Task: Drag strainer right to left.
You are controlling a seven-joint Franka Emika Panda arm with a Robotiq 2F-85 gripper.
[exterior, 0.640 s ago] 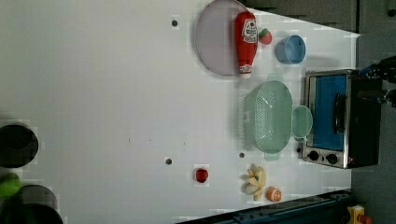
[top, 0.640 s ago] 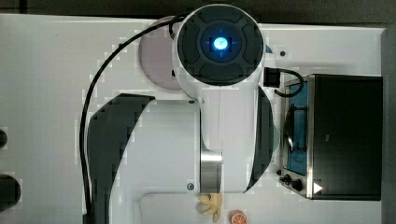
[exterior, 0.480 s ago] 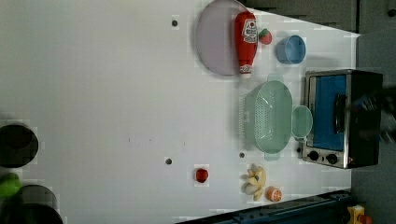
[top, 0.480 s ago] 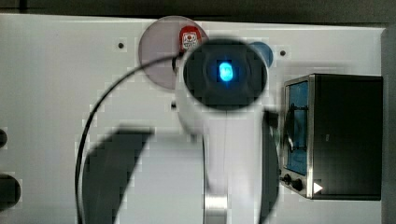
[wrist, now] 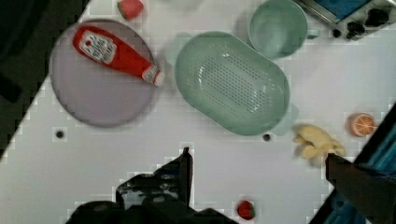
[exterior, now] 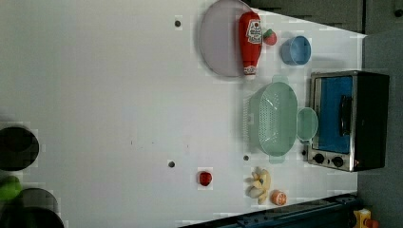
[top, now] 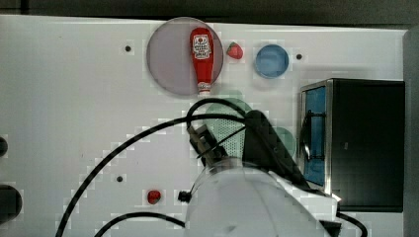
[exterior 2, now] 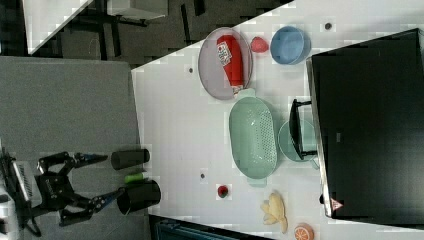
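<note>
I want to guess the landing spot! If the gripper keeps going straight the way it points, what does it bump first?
Probably bare white table, just short of the strainer. The open gripper looks down at the table, though height is hard to judge.

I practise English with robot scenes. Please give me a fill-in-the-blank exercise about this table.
1. The ketchup bottle lies on the grey ____.
2. The strainer sits between the bottle and the ____ pieces.
3. The small round bowl is ____ in colour.
4. The pincer stands ____.

Missing words: plate; banana; blue; open
</note>
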